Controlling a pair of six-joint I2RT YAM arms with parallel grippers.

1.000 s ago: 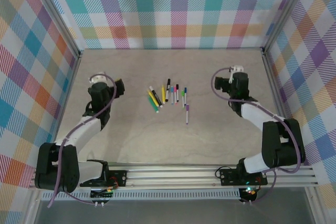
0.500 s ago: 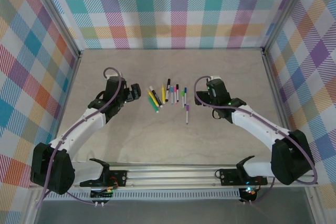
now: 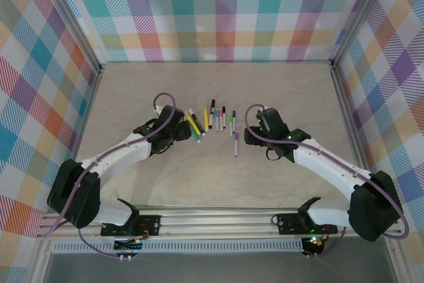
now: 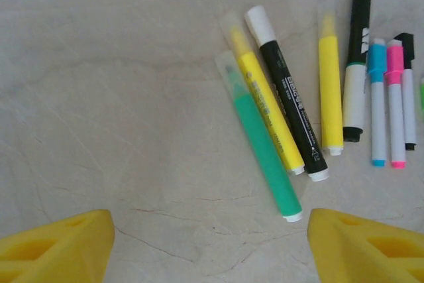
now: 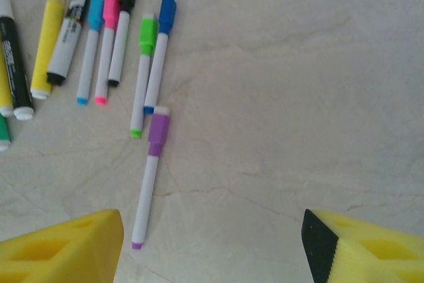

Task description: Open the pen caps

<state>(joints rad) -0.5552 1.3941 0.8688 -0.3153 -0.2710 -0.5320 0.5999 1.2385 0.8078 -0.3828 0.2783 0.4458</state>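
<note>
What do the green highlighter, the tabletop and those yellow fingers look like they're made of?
Green highlighter: smooth plastic, apparently; its cap looks frosted and see-through. Tabletop: pale, matte, thinly veined like marble, possibly a printed laminate. Fingers: matte yellow plastic with moulded hollows, likely.

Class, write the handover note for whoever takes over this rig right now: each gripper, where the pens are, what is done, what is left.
Left gripper: open, empty, just short of the green highlighter at the row's left end.
Right gripper: open, empty, just short of the purple pen, which lies a little apart on the near side of the row.
Pens: a loose row mid-table, none held.
Done: nothing; every visible cap looks on.
Left: grip a pen, pull its cap off, and repeat for the rest.
</note>
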